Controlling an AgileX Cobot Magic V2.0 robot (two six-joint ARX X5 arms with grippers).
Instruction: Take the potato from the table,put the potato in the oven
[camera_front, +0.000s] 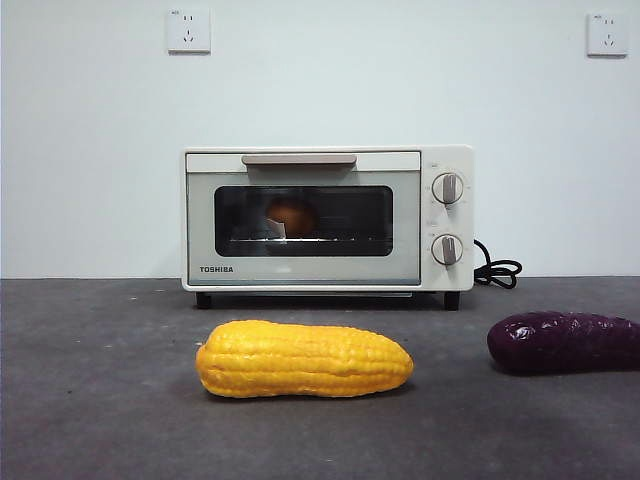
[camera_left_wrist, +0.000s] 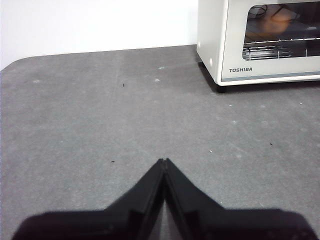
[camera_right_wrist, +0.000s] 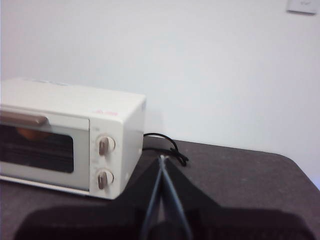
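Observation:
The cream-white oven (camera_front: 330, 218) stands at the back of the table (camera_front: 100, 400) with its door closed. Through the dark glass the orange-brown potato (camera_front: 291, 215) rests on the rack inside; it also shows in the left wrist view (camera_left_wrist: 278, 20). My left gripper (camera_left_wrist: 164, 161) is shut and empty over bare table, left of the oven (camera_left_wrist: 260, 40). My right gripper (camera_right_wrist: 162, 158) is shut and empty, raised off the oven's (camera_right_wrist: 70, 140) knob side. Neither arm appears in the front view.
A yellow corn cob (camera_front: 303, 359) lies in front of the oven. A dark purple eggplant (camera_front: 563, 342) lies at the right edge. The oven's black cord (camera_front: 497, 269) coils behind its right side. Two wall sockets (camera_front: 188, 30) sit high on the wall.

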